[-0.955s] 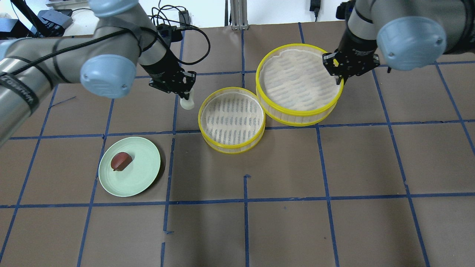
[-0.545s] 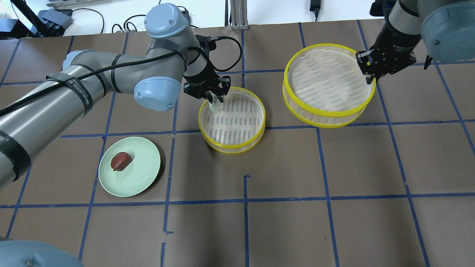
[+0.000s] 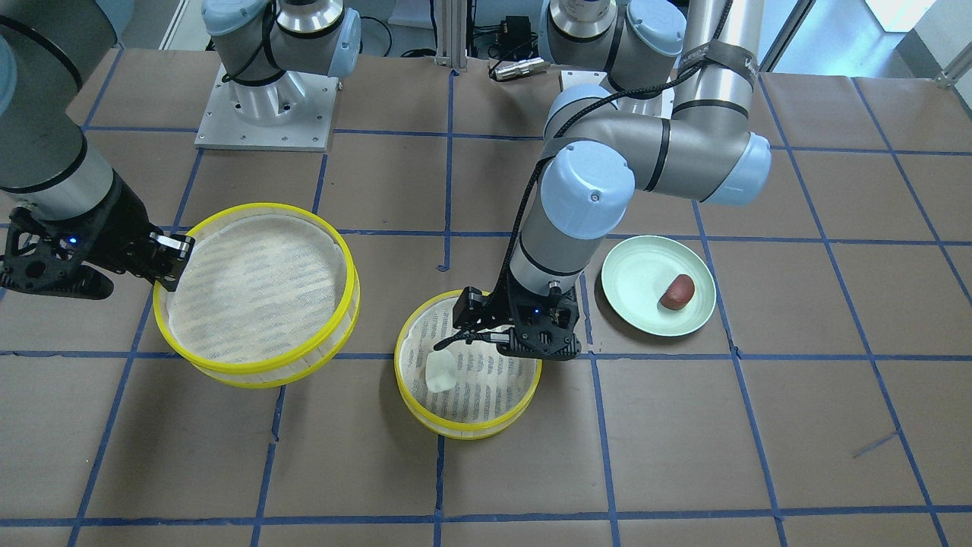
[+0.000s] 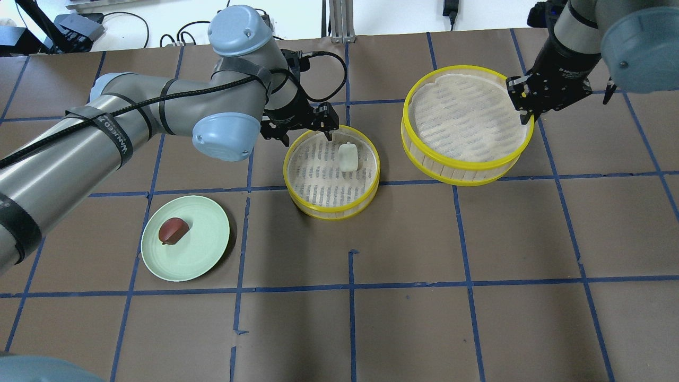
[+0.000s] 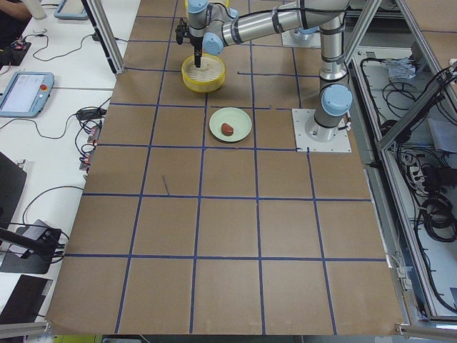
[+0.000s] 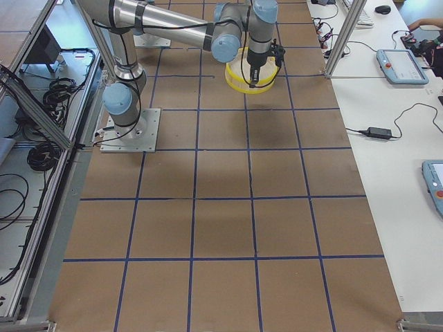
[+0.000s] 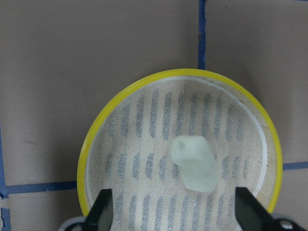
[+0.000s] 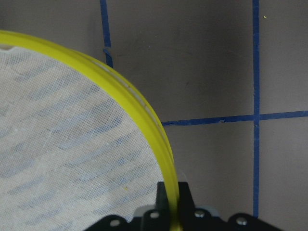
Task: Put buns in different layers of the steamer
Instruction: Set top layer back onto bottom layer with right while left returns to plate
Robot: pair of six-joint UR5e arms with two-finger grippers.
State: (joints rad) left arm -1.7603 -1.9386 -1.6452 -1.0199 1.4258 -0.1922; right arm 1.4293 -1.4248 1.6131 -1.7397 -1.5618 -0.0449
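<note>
The white bun lies loose on the mesh of the lower steamer tray, seen in the front view as bun and tray. My left gripper is open and empty over the tray's back rim; its fingers straddle the bun from above. My right gripper is shut on the rim of the upper steamer tray and holds it off to the right, pinching the yellow rim. The reddish-brown bun sits on the plate.
The pale green plate lies at the front left on the brown table with blue tape lines. In the front view the plate is close beside my left wrist. Cables and equipment lie beyond the table's back edge.
My left gripper has opened and let go of the white bun, which now lies further right on the lower tray's mesh. The right gripper and upper tray have moved further right.
</note>
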